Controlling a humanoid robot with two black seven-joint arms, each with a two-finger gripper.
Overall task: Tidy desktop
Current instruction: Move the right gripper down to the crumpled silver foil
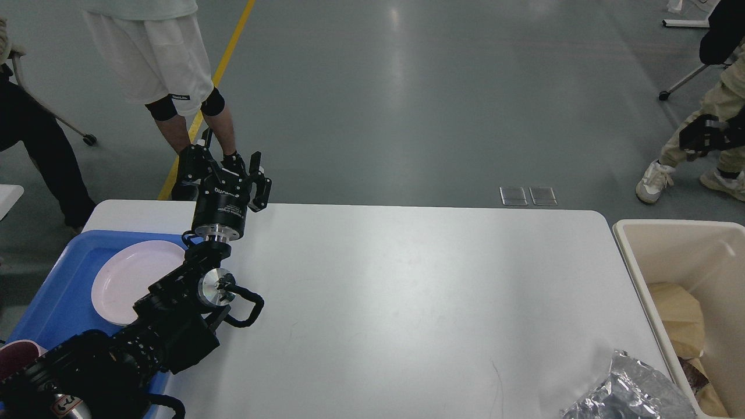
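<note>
Head view looks down on a big grey glossy floor (407, 105) filling the whole upper half of the frame, with a yellow line (215, 81) running diagonally through the upper left. Below that, the white counter (419, 302) takes up most of the lower half, smooth and matte with rounded corners, mostly bare in the middle apart from a few faint scuffs.

At the lower left a blue tray (58, 291) sits on the counter's edge with a pale pink plate (128, 279) in it, and a dark red cup (14, 358) peeks in at the far left bottom. A beige bin (669, 256) stands just off the right edge with some brown paper stuff inside. Crumpled silver foil (628, 390) lies at the lower right corner of the counter.

Left arm comes up from the lower left, crossing the tray, and the left claw (230, 169) is up over the counter's far left edge, fingers spread apart, nothing in it. Something dark, maybe the right claw (707, 134), sits at the far right edge, too unclear to tell its state.

A person in white shorts (157, 52) stands at the upper left.
</note>
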